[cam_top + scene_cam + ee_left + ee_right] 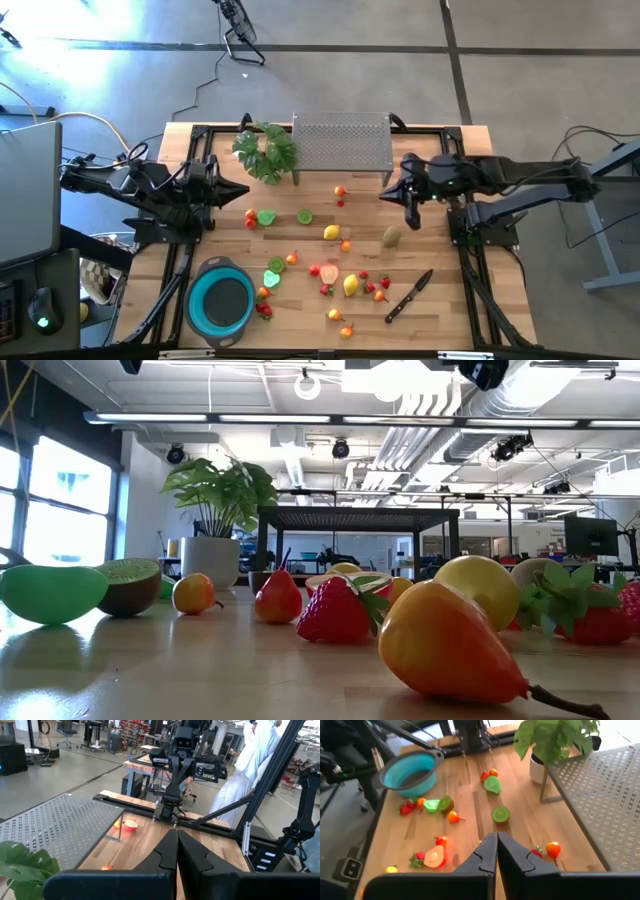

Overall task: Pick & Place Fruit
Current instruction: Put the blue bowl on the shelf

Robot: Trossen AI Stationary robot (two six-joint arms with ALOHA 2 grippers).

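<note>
The fruit (331,233) lies scattered loose across the middle and near part of the desk (440,300), in a band whose long axis runs from the green lime halves toward the knife (408,297). All of it sits below and between the two sets of jaws, touching neither. The left gripper (243,190) and the right gripper (385,193) face each other, each with its jaws pressed together and holding nothing. The blue bowl (222,301) is beside the fruit.
</note>
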